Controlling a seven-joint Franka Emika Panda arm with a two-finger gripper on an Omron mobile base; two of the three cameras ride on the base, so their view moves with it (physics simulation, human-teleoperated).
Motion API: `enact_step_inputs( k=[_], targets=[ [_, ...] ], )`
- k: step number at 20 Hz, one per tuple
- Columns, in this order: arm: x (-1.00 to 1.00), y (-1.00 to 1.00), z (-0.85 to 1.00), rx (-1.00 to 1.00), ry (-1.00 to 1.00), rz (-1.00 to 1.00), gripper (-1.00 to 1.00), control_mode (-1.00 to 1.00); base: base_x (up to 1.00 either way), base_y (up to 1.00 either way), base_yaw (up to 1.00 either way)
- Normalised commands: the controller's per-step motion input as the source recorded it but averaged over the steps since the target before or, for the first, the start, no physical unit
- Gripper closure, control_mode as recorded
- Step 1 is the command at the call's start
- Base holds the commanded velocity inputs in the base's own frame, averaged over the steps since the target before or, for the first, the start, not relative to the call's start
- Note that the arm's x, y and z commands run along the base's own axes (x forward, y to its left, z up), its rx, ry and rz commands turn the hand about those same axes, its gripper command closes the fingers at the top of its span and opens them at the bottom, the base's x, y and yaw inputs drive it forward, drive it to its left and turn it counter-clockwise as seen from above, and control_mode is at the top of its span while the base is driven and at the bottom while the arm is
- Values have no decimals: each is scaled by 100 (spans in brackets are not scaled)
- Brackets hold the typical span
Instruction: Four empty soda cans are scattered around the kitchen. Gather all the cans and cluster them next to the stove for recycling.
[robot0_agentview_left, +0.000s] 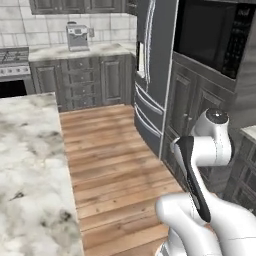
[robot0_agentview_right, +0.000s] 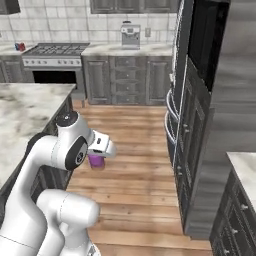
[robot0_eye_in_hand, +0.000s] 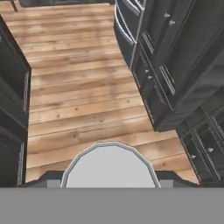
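Right base view: the white arm is folded in close, and a small purple cylindrical soda can (robot0_agentview_right: 96, 161) hangs under the hand, well above the wood plank floor (robot0_agentview_right: 140, 175). Hand view has the can's pale grey round top (robot0_eye_in_hand: 110, 165) sitting at the bottom edge where the fingertips would be, so I read the gripper (robot0_agentview_right: 97, 156) as clamped on that can, jaws part-closed around its body; the pads themselves aren't visible, so contact is a judgement. Step in hand looks like transport: can picked, now being carried to the drop-off. The silver stove with black burner grates (robot0_agentview_right: 54, 50) is at the far wall, well apart from the robot, with the marble island counter (robot0_agentview_right: 25, 105) between on the left. Beside the stove's left edge there are already small red and blue shapes on the counter (robot0_agentview_right: 20, 46), probably cans delivered, too small to be sure. Left base view shows the stove's edge (robot0_agentview_left: 12, 57) at far left and the stainless fridge (robot0_agentview_left: 152, 75) on the right. Next move: drive the base up the aisle towards the stove, keep the can upright and clear of the island edge, then reach out and set it down next to that cluster.
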Motion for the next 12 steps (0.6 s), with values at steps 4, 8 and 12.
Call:
enact_step_inputs(
  k=[4,8,12],
  targets=[
    [0,0,0,0,0,0,100,100,100,0,0],
    [0,0,0,0,0,0,100,100,100,0,0],
    [0,0,0,0,0,0,100,100,100,0,0]
  ],
)
